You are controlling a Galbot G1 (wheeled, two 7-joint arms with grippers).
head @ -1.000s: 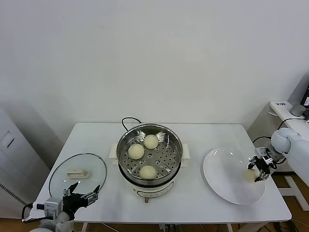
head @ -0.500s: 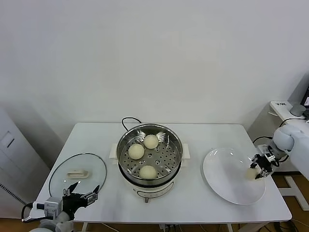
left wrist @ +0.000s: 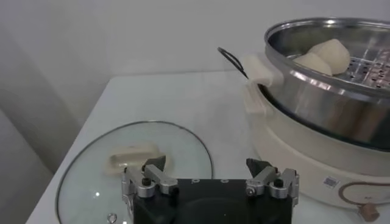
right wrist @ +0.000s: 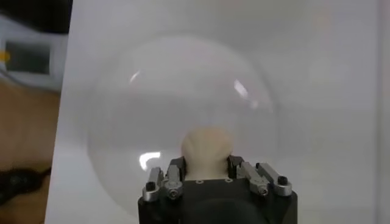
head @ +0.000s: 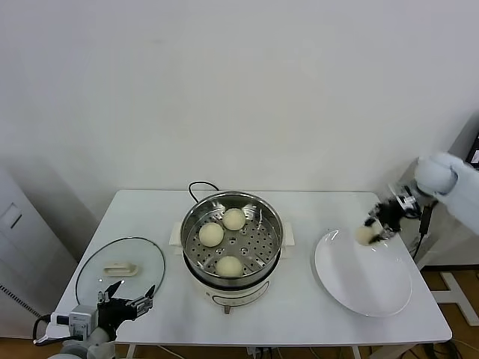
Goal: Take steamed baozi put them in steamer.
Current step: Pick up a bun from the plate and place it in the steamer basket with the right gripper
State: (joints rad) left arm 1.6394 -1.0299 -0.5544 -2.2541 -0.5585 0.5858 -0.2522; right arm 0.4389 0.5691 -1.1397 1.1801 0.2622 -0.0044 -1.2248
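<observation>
The steamer stands mid-table, a shiny steel pot on a white base, with three steamed baozi on its perforated tray. Two of them show over the steamer rim in the left wrist view. My right gripper is shut on a fourth baozi, held in the air above the far edge of the white plate. My left gripper rests open at the table's near left corner, beside the glass lid, holding nothing.
A round glass lid with a cream handle lies flat on the table's left side. A black cord runs from behind the steamer. The white plate at right carries nothing. A white cabinet stands left of the table.
My right gripper has lifted the baozi off the plate and carried it up and toward the steamer. The left arm has stayed where it was.
</observation>
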